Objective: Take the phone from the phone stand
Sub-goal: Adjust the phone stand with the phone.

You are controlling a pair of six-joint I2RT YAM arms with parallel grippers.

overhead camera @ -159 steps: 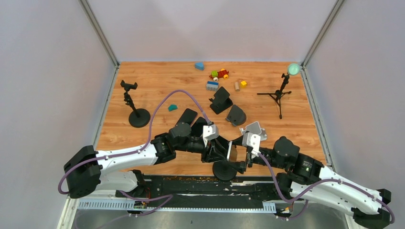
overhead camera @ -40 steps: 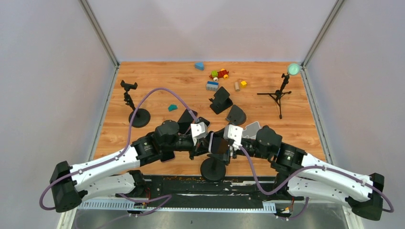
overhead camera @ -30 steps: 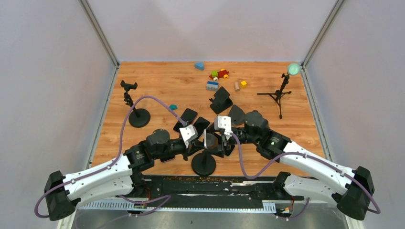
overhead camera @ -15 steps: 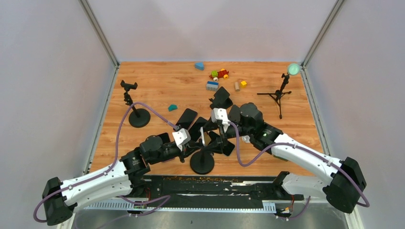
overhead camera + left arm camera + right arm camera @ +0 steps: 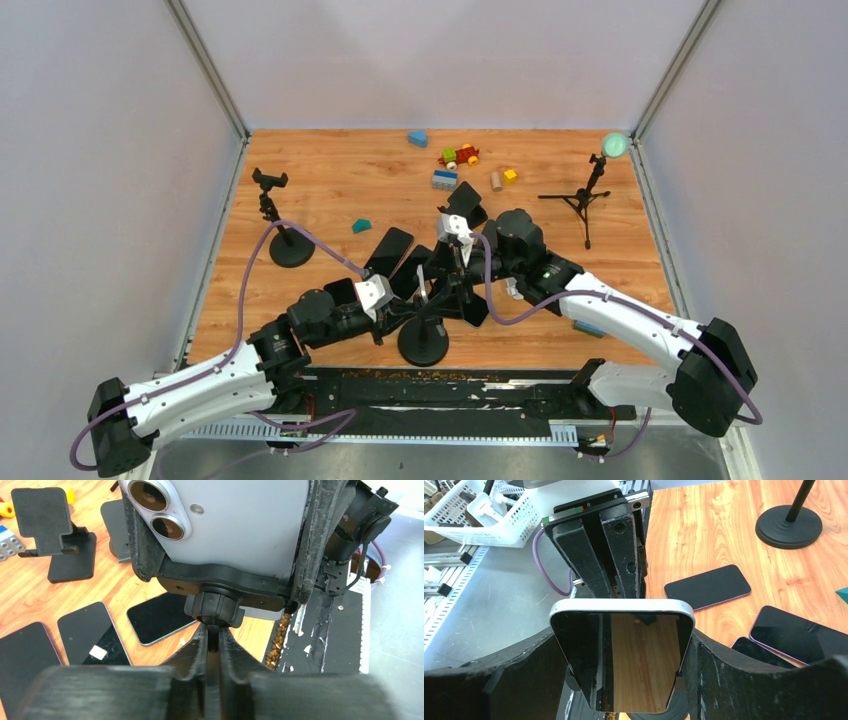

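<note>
In the lower centre of the right wrist view the phone (image 5: 623, 672) sits clamped in the phone stand (image 5: 220, 580), its two side edges gripped between the partly spread fingers of the right gripper (image 5: 623, 640). The left gripper (image 5: 212, 642) is pinched tight on the stand's stem, just beneath the phone's back

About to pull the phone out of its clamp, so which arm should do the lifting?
Right. The right gripper has the phone clasped by its side edges. The left gripper is shut on the stem of the phone stand, under its ball joint, and is probably best kept there as an anchor.
</note>
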